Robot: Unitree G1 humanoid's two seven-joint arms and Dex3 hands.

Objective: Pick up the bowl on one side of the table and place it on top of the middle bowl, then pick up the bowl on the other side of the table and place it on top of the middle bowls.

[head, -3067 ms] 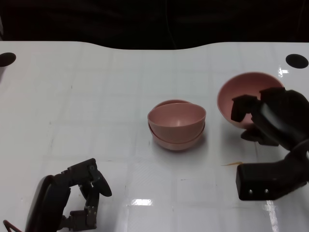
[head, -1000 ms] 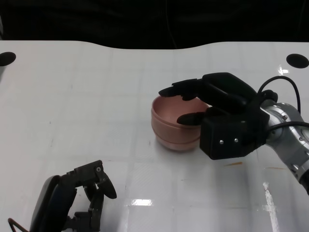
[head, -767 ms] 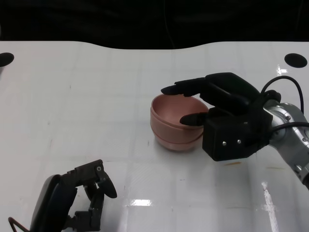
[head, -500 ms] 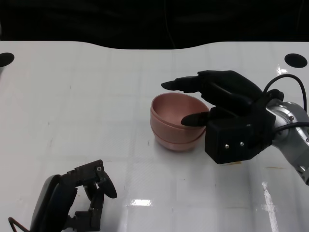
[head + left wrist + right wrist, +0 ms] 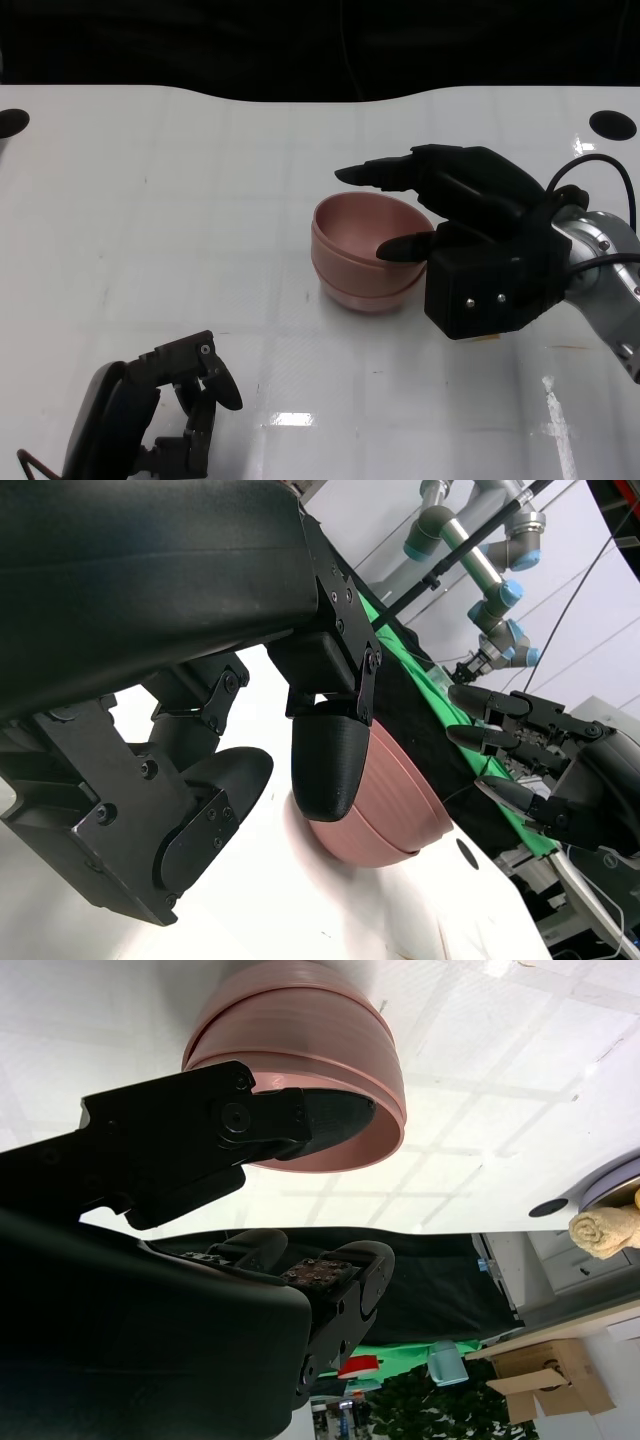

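The pink bowls (image 5: 360,255) sit nested in one stack at the middle of the white table (image 5: 200,200). My right hand (image 5: 450,200) hovers at the stack's right side with its fingers spread above the far rim and its thumb by the near-right rim, holding nothing. The right wrist view shows the stacked bowls (image 5: 300,1020) beyond my right hand (image 5: 200,1140). My left hand (image 5: 185,400) rests low at the near left, far from the stack, with loosely bent fingers and nothing in them. In the left wrist view the bowls (image 5: 390,810) lie past my left hand (image 5: 250,770).
Black round holes mark the table's far corners (image 5: 613,124) (image 5: 12,122). A small orange smear (image 5: 490,338) lies near my right wrist. The table's far edge meets a dark backdrop. Teal-jointed robot arms (image 5: 480,540) stand beyond the table.
My right hand carried the right-side bowl to the middle stack, set it there and let go. Over the last second it has stayed almost still. The left hand stayed put.
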